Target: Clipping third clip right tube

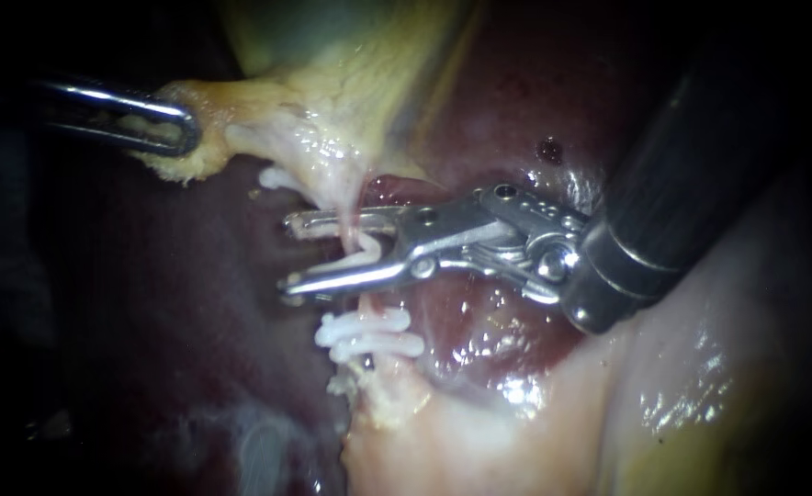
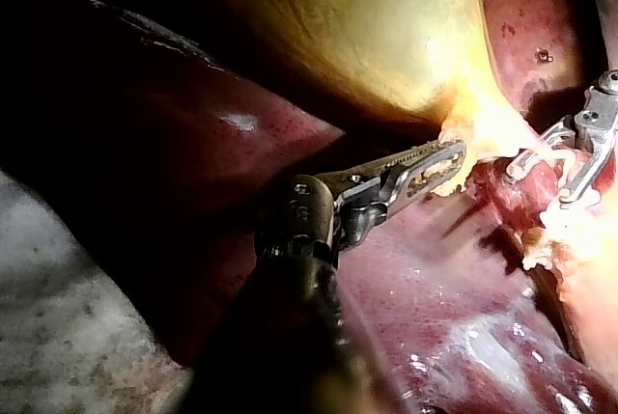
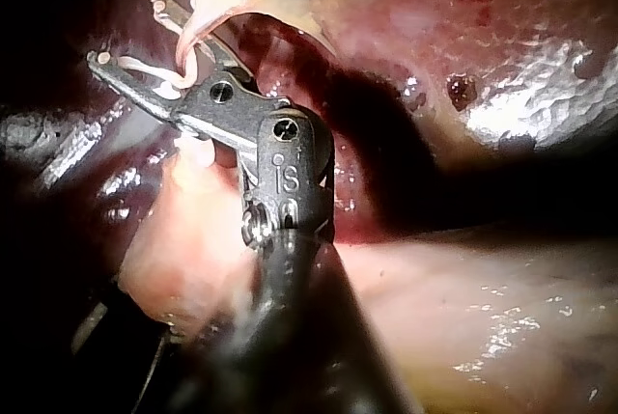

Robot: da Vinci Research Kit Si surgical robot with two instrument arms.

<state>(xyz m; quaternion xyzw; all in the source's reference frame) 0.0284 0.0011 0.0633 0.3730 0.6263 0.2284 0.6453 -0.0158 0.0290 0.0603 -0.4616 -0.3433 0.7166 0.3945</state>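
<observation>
The right instrument point(image 1: 287, 256) hand gripped a white clip point(image 1: 355, 260), still open, between parted jaws astride the tube point(image 1: 349, 220) at frame centre. Two set clips point(image 1: 369, 335) sat just below on that tube. At upper left, the left instrument point(image 1: 186, 129) hand clamped gallbladder point(image 1: 332, 119) tissue. Dark liver point(image 1: 149, 303) lay behind.

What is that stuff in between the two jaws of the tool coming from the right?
In the endoscope view, a thin pink tube crosses between the jaws of the right instrument, and those jaws also carry a white clip.
</observation>
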